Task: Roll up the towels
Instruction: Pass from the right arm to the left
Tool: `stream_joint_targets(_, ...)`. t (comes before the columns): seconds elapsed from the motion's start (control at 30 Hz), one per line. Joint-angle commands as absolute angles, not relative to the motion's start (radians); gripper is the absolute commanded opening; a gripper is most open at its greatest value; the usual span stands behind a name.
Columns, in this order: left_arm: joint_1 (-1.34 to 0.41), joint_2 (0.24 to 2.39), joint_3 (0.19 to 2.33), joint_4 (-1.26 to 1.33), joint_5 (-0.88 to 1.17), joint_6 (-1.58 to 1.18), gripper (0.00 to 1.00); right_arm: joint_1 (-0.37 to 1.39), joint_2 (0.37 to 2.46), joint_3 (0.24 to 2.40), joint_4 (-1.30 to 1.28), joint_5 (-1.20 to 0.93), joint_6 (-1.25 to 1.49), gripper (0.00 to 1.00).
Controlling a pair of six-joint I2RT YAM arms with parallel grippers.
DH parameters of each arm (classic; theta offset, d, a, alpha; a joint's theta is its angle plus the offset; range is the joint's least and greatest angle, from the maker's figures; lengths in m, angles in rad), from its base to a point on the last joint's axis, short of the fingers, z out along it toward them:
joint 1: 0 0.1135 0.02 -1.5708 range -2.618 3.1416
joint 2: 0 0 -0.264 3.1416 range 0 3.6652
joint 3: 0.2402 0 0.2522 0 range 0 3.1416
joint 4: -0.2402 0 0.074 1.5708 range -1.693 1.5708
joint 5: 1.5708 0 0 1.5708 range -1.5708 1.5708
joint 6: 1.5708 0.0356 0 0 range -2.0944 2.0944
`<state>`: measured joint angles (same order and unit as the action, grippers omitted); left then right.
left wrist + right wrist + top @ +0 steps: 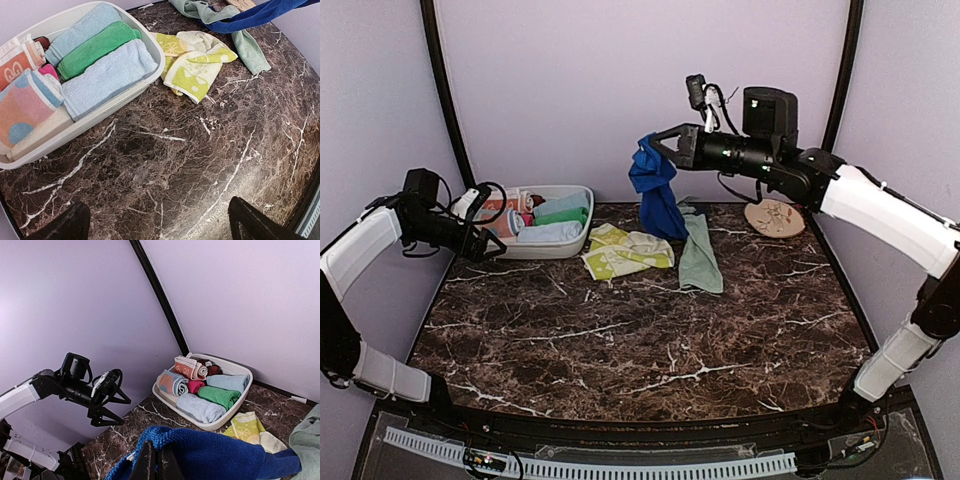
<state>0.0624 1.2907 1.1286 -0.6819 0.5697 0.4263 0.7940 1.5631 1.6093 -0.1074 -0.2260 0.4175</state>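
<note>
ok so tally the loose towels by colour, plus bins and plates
blue towel: 1
mint towel: 1
yellow-green towel: 1
bin: 1
plate: 1
total: 5
The rolled towels inside the bin are not counted.

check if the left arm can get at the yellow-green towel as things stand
Probably yes: the left gripper is open and empty, and the yellow-green towel lies uncovered on bare marble just beside the tub.

Tub (582, 232) back-left, rolled towels (552, 230) inside; flat towels (625, 250) right; hanging towel (655, 185) behind them; plate (775, 217) far-right.
</note>
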Motion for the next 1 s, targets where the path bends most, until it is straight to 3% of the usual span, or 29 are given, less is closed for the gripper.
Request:
stream_joint_targets(0.0, 0.024, 1.256, 1.103, -0.672, 0.618, 0.441, 0.99, 0.779, 1.42, 1.532, 0.091, -0.226, 0.466, 0.0)
stream_joint_targets(0.47, -0.344, 1.346, 1.338, -0.574, 0.733, 0.272, 0.99, 0.804, 1.527, 1.365, 0.208, -0.281, 0.646, 0.0)
stream_joint_targets(0.7, -0.384, 1.378, 1.31, -0.506, 0.864, 0.163, 0.99, 0.871, 1.676, 1.308, 0.403, -0.292, 0.768, 0.0)
stream_joint_targets(0.97, -0.446, 1.398, 1.247, -0.521, 0.816, 0.261, 0.96, 0.932, 1.822, 1.368, 0.515, -0.322, 0.861, 0.0)
